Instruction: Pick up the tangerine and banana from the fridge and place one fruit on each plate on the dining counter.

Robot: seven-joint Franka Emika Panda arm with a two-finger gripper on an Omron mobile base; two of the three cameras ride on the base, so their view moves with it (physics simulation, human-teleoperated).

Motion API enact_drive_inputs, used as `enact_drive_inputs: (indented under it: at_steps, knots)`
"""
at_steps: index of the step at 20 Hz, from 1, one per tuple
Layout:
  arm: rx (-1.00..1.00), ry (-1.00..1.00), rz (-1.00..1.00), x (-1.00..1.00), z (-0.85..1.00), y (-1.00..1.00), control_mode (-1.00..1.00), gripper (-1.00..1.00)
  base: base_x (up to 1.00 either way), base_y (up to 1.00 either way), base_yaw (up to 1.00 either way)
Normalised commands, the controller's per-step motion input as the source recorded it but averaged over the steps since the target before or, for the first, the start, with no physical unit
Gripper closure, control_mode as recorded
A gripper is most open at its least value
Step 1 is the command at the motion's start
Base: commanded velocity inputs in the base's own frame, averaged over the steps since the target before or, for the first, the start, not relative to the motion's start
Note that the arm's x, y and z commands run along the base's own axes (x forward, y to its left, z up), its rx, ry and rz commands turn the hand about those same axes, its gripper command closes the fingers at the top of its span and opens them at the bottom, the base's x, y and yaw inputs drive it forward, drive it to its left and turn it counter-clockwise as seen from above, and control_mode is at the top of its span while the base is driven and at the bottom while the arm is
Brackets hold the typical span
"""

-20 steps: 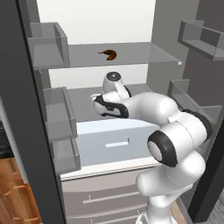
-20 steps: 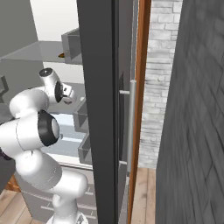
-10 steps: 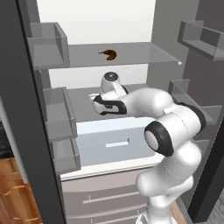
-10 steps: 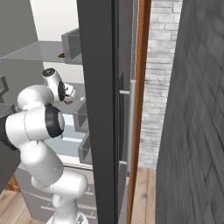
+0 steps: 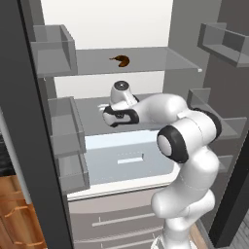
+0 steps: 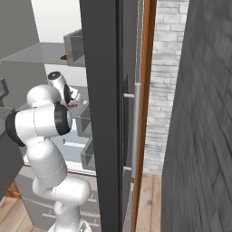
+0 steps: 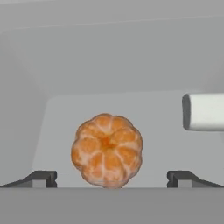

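Your arm reached deeper onto the fridge (image 5: 29, 146) shelf; your gripper (image 7: 111, 178) stood wide open, tangerine (image 7: 107, 150) low-centre between its tips, banana (image 5: 120, 60) above.

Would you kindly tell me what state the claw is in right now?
Claw: open, holding nothing; the tangerine sits between its fingertips on the fridge shelf.

No readable text, labels, brands, numbers or signs anywhere.
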Motion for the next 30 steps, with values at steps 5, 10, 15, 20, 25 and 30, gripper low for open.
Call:
enact_drive_inputs:
  at_steps: [5,10,15,20,25,30]
  knots:
    - [0.02,0.02,0.0,0.3,-0.09,0.0,-1.0,-1.0,0.0,0.0,0.0]
    - [0.01,0.01,0.0,0.08,-0.13,0.0,-1.0,-1.0,0.0,0.0,0.0]
    - [0.0,0.0,0.0,0.0,-0.2,0.0,-1.0,-1.0,0.0,0.0,0.0]
    - [0.0,0.01,0.0,0.0,-0.25,0.07,-1.0,1.0,0.0,0.0,0.0]
    - [0.01,-0.03,0.0,-0.16,-0.09,0.03,-1.0,1.0,0.0,0.0,0.0]
    - [0.07,-0.21,-0.01,-0.96,0.22,-0.2,-1.0,1.0,0.0,0.0,0.0]
